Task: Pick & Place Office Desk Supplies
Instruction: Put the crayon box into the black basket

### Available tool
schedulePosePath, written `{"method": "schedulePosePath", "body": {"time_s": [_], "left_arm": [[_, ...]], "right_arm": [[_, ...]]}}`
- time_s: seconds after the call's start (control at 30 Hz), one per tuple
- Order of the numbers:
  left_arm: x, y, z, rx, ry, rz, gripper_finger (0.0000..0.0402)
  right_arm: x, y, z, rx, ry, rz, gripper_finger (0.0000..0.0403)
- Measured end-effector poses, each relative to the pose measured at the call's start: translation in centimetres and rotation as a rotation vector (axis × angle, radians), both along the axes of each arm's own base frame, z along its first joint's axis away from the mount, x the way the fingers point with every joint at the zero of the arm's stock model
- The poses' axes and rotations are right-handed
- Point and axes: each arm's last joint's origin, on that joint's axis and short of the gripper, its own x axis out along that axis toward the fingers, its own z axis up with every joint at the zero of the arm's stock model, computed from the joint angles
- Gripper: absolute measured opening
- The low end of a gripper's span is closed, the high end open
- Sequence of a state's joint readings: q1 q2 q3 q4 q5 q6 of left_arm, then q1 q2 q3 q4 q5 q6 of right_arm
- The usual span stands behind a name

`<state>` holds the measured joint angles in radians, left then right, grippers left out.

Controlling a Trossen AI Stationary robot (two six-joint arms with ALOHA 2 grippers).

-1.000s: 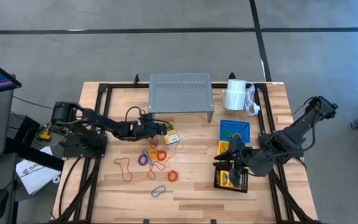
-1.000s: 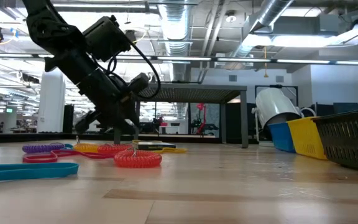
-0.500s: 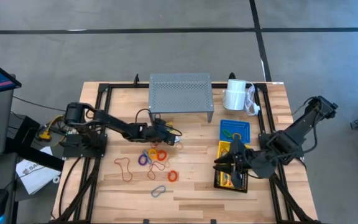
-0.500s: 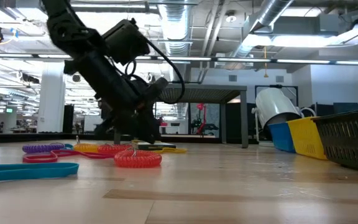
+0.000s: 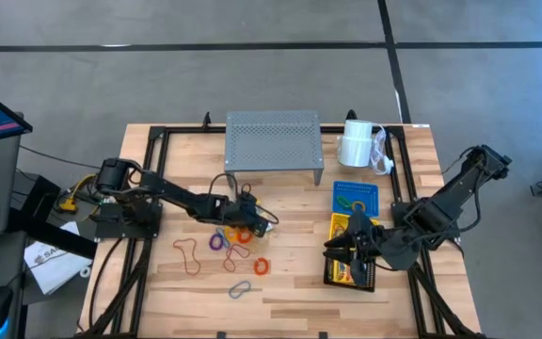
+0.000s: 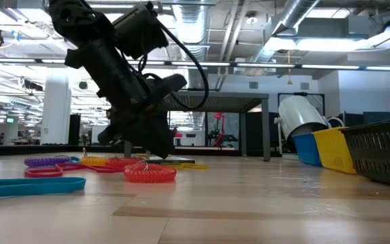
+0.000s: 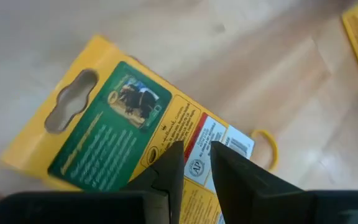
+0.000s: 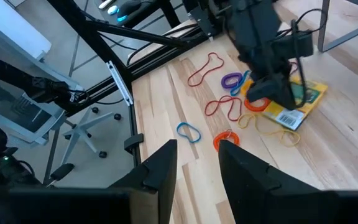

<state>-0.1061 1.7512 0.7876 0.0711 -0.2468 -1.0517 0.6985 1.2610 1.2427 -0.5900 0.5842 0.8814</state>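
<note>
A yellow-green crayon box (image 7: pixel 129 130) lies flat on the table, printed face up, also seen in the right wrist view (image 8: pixel 300 107). My left gripper (image 7: pixel 196 158) stands directly over it (image 5: pixel 256 217), pointing down, fingers a narrow gap apart. Loops lie beside it: purple (image 5: pixel 217 241), orange (image 5: pixel 243 235), red (image 5: pixel 191 256), an orange coil (image 5: pixel 261 266) and a grey one (image 5: pixel 241 288). The blue basket (image 5: pixel 356 196), yellow basket (image 5: pixel 339 224) and black basket (image 5: pixel 351 273) sit in a row on the right. My right gripper (image 5: pixel 342 243) waits over the black basket, slightly open. My left gripper comes at the crayon box from above, its fingertips (image 7: pixel 173 163) over the box's barcode end (image 7: pixel 225 138). The box lies flat on the table. Whether the fingertips touch it, I cannot tell.
The grey perforated shelf (image 5: pixel 273 139) stands at the far edge, just behind my left gripper. A white hollow cylinder with a cord lies to its right. Bare wood lies along the near edge (image 5: pixel 290 306). In the low view a red coil (image 6: pixel 150 174) lies before the left arm (image 6: pixel 131 74).
My left gripper has moved toward the table's right and near edges, from beside the shelf's front to a place over the crayon box, which it now covers in the high view. The right arm has kept still.
</note>
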Motion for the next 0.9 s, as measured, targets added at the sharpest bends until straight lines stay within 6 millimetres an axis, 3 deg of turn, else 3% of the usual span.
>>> {"method": "schedulePosePath", "body": {"time_s": [0.2, 0.47, 0.63, 0.9], "left_arm": [[0.1, -0.2, 0.8, -0.010, -0.041, -0.008, 0.0076], [-1.3, 1.2, 5.4, 0.144, -0.087, -0.115, 0.0076], [-2.6, 3.2, 5.1, 0.178, 0.076, -0.213, 0.0076], [-3.0, 5.6, 4.8, 0.148, 0.110, -0.279, 0.0096]], "right_arm": [[0.0, 0.0, 0.0, -0.006, 0.000, 0.002, 0.0116], [0.0, 0.0, 0.0, -0.011, -0.001, 0.005, 0.0116], [0.1, 0.1, 0.1, -0.004, -0.014, 0.008, 0.0116], [0.0, 0.5, 0.5, 0.025, -0.046, 0.023, 0.0116]]}}
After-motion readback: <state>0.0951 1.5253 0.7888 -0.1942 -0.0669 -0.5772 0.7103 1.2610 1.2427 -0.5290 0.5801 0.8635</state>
